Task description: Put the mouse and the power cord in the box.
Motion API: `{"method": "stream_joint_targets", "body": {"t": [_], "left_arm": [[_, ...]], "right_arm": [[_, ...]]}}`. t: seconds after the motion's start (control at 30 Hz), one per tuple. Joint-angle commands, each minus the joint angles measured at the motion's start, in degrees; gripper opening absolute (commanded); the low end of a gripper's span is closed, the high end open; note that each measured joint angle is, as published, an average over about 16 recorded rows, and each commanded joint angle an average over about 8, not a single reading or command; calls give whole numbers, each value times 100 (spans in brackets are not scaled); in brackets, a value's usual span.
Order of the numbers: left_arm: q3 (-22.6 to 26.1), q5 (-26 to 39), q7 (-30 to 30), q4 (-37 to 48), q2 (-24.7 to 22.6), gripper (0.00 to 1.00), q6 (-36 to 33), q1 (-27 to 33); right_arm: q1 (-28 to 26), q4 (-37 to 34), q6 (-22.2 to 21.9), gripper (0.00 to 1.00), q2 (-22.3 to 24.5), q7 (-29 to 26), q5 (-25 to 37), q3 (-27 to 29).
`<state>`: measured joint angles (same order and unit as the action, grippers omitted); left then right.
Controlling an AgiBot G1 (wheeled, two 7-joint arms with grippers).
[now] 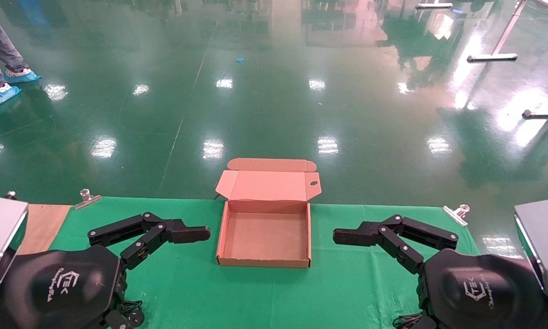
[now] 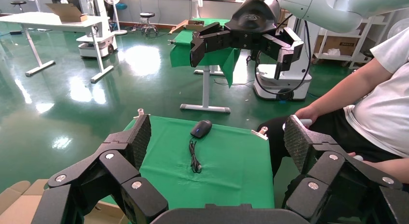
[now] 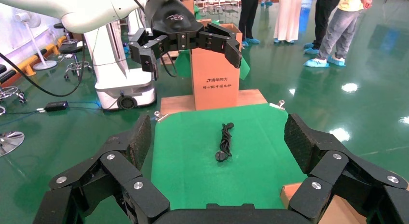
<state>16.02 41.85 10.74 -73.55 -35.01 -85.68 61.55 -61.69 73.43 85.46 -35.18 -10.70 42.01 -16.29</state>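
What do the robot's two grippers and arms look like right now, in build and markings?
The left gripper and right gripper match: black two-finger linkages with silver pivot screws and textured black pads. Each has a glossy black domed housing with a white hexagon logo. The arms seen in the wrist views are glossy white, with black cables.

Bright overhead light, white glare patches on the glossy green floor (image 1: 274,91), sharp focus throughout.

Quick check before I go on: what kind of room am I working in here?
Likely a robotics lab or test hall: a glossy green floor, another wheeled robot base close by, people in blue shoe covers, and work tables draped in green cloth.
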Motion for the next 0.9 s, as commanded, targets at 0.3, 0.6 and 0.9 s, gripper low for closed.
{"method": "stream_joint_targets", "body": {"t": [0.3,0.6,0.9], "left_arm": [[0,0,0,0,0,100,0,0],[0,0,0,0,0,100,0,0],[0,0,0,0,0,100,0,0]], "right_arm": [[0,0,0,100,0,0,0,0],[0,0,0,100,0,0,0,0],[0,0,0,100,0,0,0,0]]}}
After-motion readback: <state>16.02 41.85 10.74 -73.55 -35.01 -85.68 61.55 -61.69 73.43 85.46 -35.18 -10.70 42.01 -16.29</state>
